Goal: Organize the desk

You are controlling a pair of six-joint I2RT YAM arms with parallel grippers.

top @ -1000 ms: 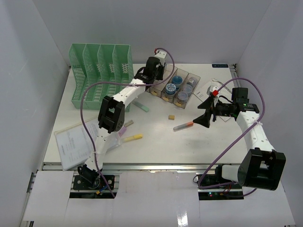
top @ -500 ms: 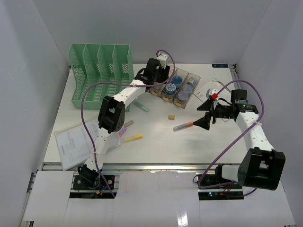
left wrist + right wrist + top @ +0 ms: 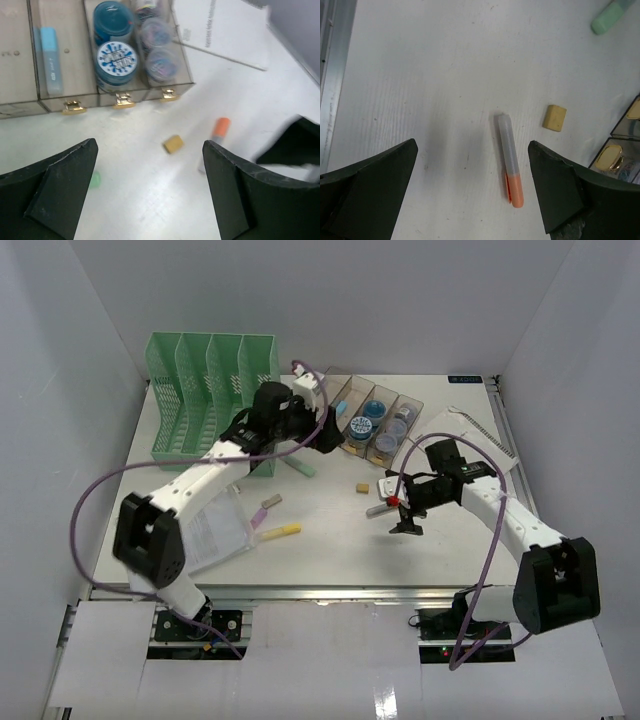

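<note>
While its jaws stand wide apart with nothing between them, the left gripper (image 3: 149,152) hangs over the near side of the clear tray (image 3: 15,65), just in front of its brass-coloured latches. Inside the tray, a pale blue stick (image 3: 50,57) lies in one compartment. Blue round tins (image 3: 116,57) fill the next compartment, and small round jars (image 3: 159,52) fill the one beyond. A tan block (image 3: 173,144) lies just in front of the tray.

Farther out from the tray, the right gripper (image 3: 472,147) is also spread wide and hovers over a grey marker with an orange cap (image 3: 510,170). The marker lies flat between the fingers, touching neither.

All of this rests on the desk (image 3: 330,550), with the tray toward its far edge and its aluminium rail (image 3: 300,591) well in front of the tray. Seen from above, a green file rack (image 3: 210,390) stands to the tray's left. A spiral notepad (image 3: 478,432) lies to its right. A yellow marker (image 3: 283,531) and a sleeved sheet (image 3: 215,532) lie well to its front left.
</note>
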